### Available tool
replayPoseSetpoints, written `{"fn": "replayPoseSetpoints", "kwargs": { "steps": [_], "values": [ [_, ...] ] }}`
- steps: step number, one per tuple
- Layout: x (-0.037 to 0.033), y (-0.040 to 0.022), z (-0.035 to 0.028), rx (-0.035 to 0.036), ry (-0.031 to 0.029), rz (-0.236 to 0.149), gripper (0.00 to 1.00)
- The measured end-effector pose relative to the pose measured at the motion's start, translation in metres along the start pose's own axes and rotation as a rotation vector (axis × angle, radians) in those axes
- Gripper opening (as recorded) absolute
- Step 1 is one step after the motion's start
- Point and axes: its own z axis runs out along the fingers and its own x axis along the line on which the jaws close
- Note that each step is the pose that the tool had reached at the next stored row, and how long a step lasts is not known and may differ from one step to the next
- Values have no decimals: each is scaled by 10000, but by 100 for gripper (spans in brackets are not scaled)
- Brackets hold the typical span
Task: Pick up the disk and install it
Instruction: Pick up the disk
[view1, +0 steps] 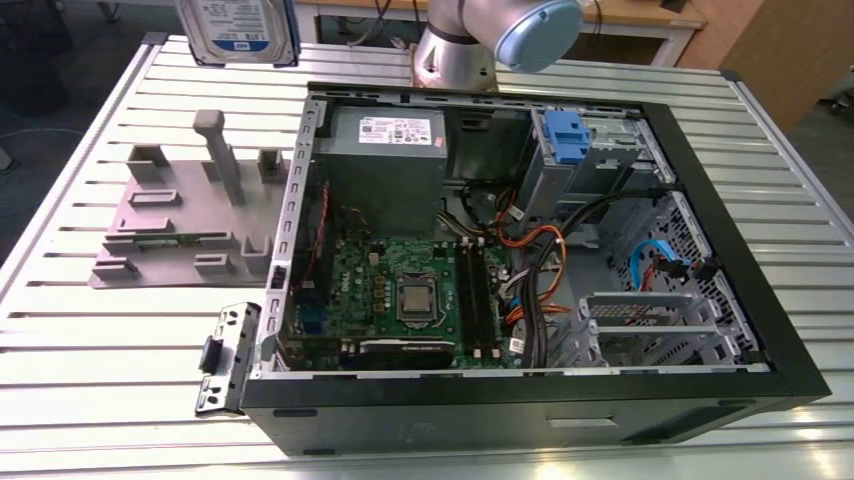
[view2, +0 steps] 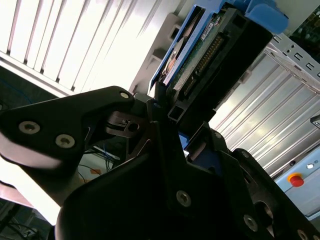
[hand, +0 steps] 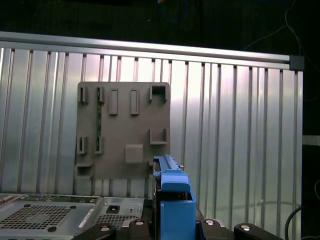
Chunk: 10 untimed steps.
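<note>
The black fingers (view2: 161, 111) are clenched on the disk (view2: 215, 45), pinching one end of it so that the rest juts out beyond them. In the second wrist view the edge nearest the camera shows a connector strip and a sliver of circuit board, framed by the blue bracket (view2: 265, 12). In the first wrist view the disk (hand: 172, 200) is seen edge-on between the fingers. In the exterior view the disk (view1: 238, 30) hangs in the air with its labelled face outward, touching nothing under it.

Below the fingers and well apart from them, the grey stand (hand: 125, 130) with its upright posts rests on the ribbed metal tabletop (hand: 240, 125). Beside the stand, further from the fingers, the open computer case (view1: 534, 405) lies on its side with a grey metal box (view1: 387, 150) in one corner. The arm (view1: 534, 30) rises behind the case.
</note>
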Motion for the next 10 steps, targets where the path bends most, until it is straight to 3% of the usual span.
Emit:
{"fn": "replayPoseSetpoints", "kwargs": {
  "steps": [10],
  "values": [
    [2, -49, -2, 0, 0, 0, 36]
  ]
}}
